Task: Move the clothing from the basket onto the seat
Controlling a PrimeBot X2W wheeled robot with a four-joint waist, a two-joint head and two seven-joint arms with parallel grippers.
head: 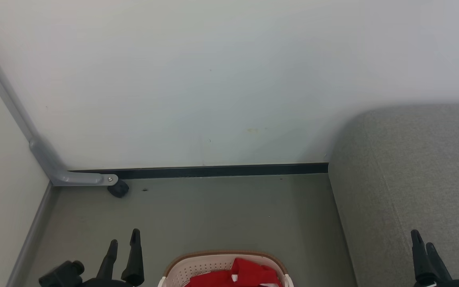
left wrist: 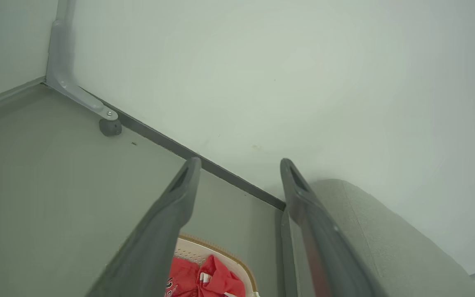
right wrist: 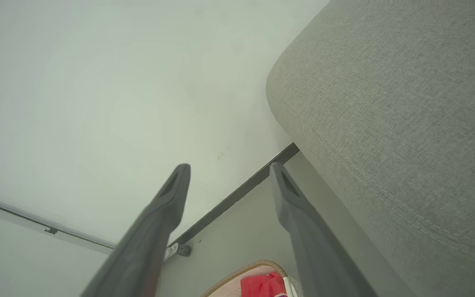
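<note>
wall (head: 229, 79): plain pale wall straight ahead of both sets of fingers, biggest thing I've got on screen. A dark skirting strip (head: 213, 171) runs along its foot.
floor (head: 221, 215): grey-green, stretching from under my two tools out to that strip.
seat (head: 412, 167): big grey woven cushion with a rounded corner and stitched seam. It's on the outer side of my right gripper (head: 422, 239), and from the head cam that gripper sits over its near part. Through the left wrist cam it's past the right-hand finger.
basket (head: 221, 254): cream perforated tub with a brown rim, on the floor between my two grippers and lower than both. Each wrist cam catches its rim down between that gripper's own fingers.
clothing (head: 249, 273): red with white trim, bunched up inside the basket and not on the seat. Nothing of mine is touching it. The left wrist cam shows a bit of lettering, too small for me to read.
left gripper (head: 124, 237): fingers spread wide, nothing between them, hanging just to the left of the basket.
right gripper: same deal, fingers apart and empty, well off to the basket's right.
metal bracket (head: 74, 178): grey angled leg in the corner, ahead and left of my left gripper.
caster (head: 118, 188): little dark wheel at the bracket's end, on the floor by the skirting.
</note>
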